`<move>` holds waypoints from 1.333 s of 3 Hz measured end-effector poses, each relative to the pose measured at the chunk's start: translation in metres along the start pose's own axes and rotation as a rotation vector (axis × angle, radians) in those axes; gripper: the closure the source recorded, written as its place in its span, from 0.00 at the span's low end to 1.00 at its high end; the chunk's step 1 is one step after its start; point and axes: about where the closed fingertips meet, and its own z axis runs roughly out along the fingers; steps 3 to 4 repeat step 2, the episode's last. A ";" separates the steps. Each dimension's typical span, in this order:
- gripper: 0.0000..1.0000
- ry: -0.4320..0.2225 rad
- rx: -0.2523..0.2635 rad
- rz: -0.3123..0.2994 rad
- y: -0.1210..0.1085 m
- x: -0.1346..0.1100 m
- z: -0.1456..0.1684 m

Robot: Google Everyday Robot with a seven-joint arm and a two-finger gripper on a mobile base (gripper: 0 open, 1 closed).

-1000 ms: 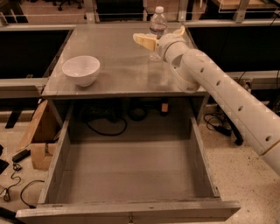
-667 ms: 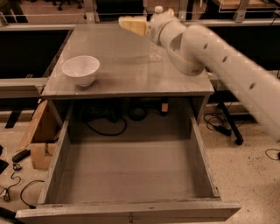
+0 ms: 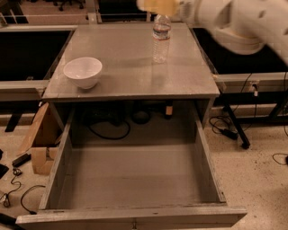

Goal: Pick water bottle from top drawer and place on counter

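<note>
Pale yellow gripper [image 3: 158,5] hung just above the small clear ribbed plastic water bottle [image 3: 161,38].
It was open; the bottle stood upright at the far side of the flat grey counter [image 3: 130,67]; a white bowl [image 3: 83,72] sat well left; the deep grey top drawer [image 3: 135,179] stood open.

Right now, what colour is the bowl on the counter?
White bowl, camera view; tool at top edge above the water bottle.

Legible text: none. Label band on small clear ribbed plastic water bottle [image 3: 161,39]: unreadable. The pale yellow gripper [image 3: 157,5]: top edge, above bottle.
</note>
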 end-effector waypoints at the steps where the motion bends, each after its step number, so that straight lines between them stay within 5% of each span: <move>1: 0.00 0.103 0.017 -0.067 -0.047 0.002 -0.058; 2: 0.00 0.257 0.034 -0.169 -0.079 0.010 -0.111; 4: 0.00 0.257 0.034 -0.169 -0.079 0.010 -0.111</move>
